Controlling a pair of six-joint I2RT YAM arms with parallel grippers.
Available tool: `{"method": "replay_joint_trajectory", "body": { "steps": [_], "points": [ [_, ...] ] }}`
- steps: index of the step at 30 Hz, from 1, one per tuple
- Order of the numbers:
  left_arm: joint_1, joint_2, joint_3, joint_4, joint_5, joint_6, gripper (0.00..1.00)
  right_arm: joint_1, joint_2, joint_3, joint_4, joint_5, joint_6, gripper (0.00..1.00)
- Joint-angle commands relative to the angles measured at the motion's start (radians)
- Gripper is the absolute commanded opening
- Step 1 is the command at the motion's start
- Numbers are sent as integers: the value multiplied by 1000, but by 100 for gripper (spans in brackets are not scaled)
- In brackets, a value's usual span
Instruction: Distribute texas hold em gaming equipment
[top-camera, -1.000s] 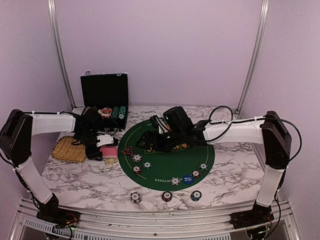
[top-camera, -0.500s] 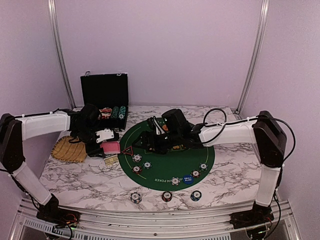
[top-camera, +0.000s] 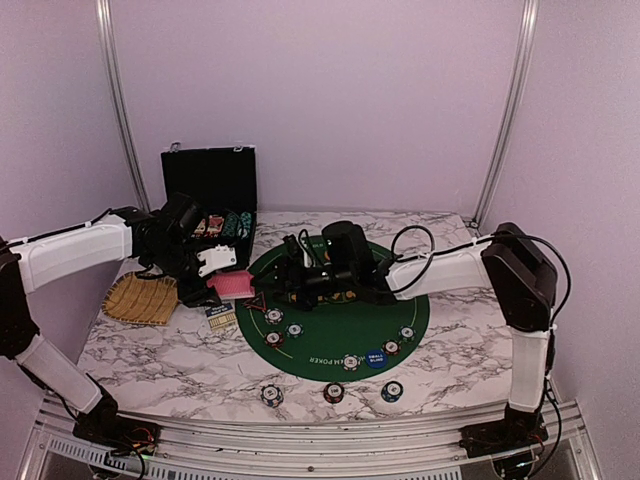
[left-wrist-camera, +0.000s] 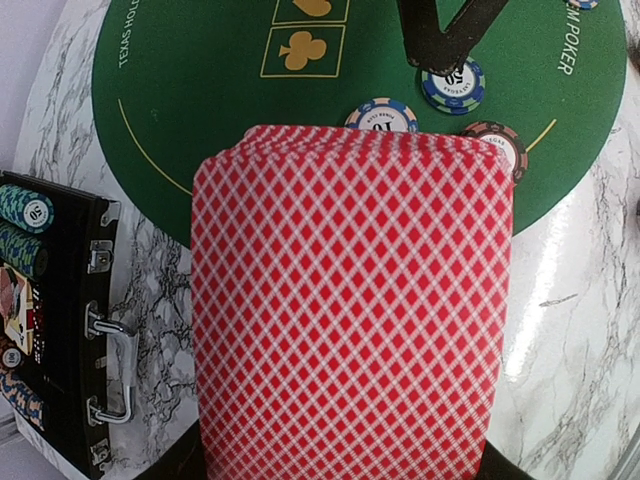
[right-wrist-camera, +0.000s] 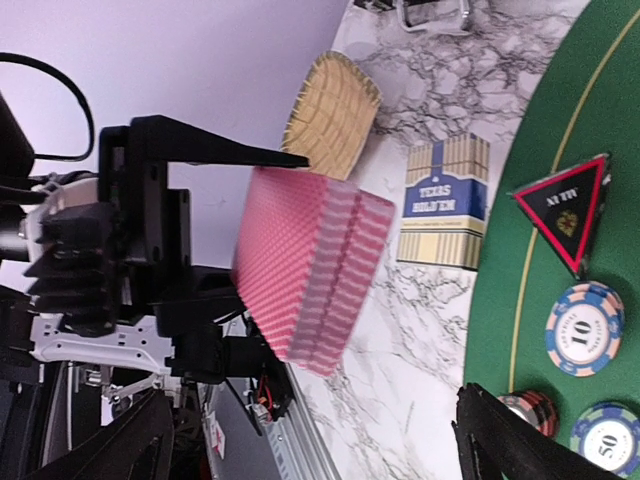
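My left gripper (top-camera: 222, 275) is shut on a deck of red-backed playing cards (top-camera: 231, 284) and holds it above the table at the left edge of the green mat (top-camera: 400, 300). The deck fills the left wrist view (left-wrist-camera: 350, 300). My right gripper (top-camera: 290, 272) is open over the mat, facing the deck (right-wrist-camera: 310, 265) with a gap between; its jaws (right-wrist-camera: 315, 420) stand wide apart. A dark red-edged triangle (top-camera: 253, 301) and striped chips (top-camera: 274, 316) lie on the mat, with a blue "small blind" disc (top-camera: 375, 357). The orange disc is not visible.
A woven straw tray (top-camera: 140, 297) lies at the left. A blue and cream card box (top-camera: 221, 316) lies beside the mat. An open black chip case (top-camera: 210, 195) stands at the back left. Three chips (top-camera: 334, 392) lie on the marble near the front edge.
My left gripper has lifted the card deck off the table and carried it right toward the mat. My right gripper has moved left toward the deck.
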Motion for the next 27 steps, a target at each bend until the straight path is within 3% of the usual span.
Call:
{"method": "replay_joint_trajectory", "body": {
  "steps": [1,13,27],
  "points": [
    [-17,-31,40,-28,30,-23,0,-5,31,13,180,-65,107,95],
    [-50,-47,55,-29,41,-32,0,-3,77,23,254,-92,173,86],
    [-70,-46,75,-29,50,-33,0,6,146,79,349,-139,261,62]
  ]
}}
